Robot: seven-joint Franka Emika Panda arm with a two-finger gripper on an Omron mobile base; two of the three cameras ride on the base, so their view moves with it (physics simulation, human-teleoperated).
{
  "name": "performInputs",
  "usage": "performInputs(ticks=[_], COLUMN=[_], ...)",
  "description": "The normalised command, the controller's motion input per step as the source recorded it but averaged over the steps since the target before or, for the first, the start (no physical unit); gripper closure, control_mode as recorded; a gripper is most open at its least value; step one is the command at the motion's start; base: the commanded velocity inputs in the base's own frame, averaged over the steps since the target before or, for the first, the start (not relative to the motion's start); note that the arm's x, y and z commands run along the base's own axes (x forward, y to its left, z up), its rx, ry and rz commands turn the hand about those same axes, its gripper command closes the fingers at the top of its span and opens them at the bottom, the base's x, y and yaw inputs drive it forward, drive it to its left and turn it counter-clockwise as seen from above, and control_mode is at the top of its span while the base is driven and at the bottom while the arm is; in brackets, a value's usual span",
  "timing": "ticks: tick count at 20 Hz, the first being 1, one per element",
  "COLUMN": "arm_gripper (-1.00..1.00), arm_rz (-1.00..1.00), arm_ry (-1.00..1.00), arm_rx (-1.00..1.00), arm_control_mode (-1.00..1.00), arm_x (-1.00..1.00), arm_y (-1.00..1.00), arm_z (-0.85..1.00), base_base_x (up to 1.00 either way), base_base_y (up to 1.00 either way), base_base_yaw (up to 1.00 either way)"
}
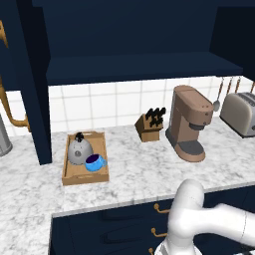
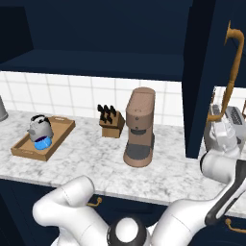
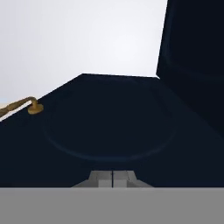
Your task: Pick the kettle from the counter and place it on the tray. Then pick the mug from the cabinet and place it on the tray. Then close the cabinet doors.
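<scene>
- Up close, my hand view looks onto a dark navy panelled cabinet door [image 3: 109, 127], with my gripper [image 3: 113, 178] at the bottom, its two fingertips pressed together and holding nothing.
- Only this view gives the state of the jaws; a brass-gold handle [image 3: 19, 107] enters from its left edge and fixes to the door.
- From the right base view I see my arm reaching up to the right, my hand [image 2: 222, 130] just beside the open right door [image 2: 202, 72] and its curved brass handle [image 2: 231, 67]; the fingers themselves are too small there to read.
- From the left base view I get the open left door [image 1: 30, 89], which the right view does not give.
- Both base views show the tray [image 1: 69, 175] on the marbled counter [image 1: 139, 174], with the kettle [image 1: 78, 149] and the blue mug [image 1: 94, 162] inside it, mug touching the kettle's front.
- Beside the tray stand a knife block [image 1: 149, 124] and a brown coffee machine [image 1: 189, 122].
- A toaster [image 1: 240, 113] sits at the far right in the left view, and a grey metal cylinder [image 1: 3, 137] at its left edge.
- The cabinet [image 2: 105, 43] shelf shows bare navy in both.
</scene>
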Motion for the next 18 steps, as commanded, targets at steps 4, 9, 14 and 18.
performInputs(ticks=[4,9,14,18], arm_gripper=[1.0,1.0,1.0,1.0], arm_rz=[-0.02,-0.09,-0.14,-0.17], arm_ry=[-0.09,-0.07,-0.02,0.1], arm_rx=[-0.26,-0.12,-0.03,-0.06], arm_control_mode=[-1.0,-1.0,-1.0,-1.0], arm_x=[-0.53,-0.26,-0.03,-0.1], arm_y=[1.0,0.87,0.7,0.93], arm_z=[0.11,0.57,0.73,0.33], base_base_x=[0.0,0.0,0.0,0.0], base_base_y=[0.0,0.0,0.0,0.0], base_base_yaw=[0.0,0.0,0.0,0.0])
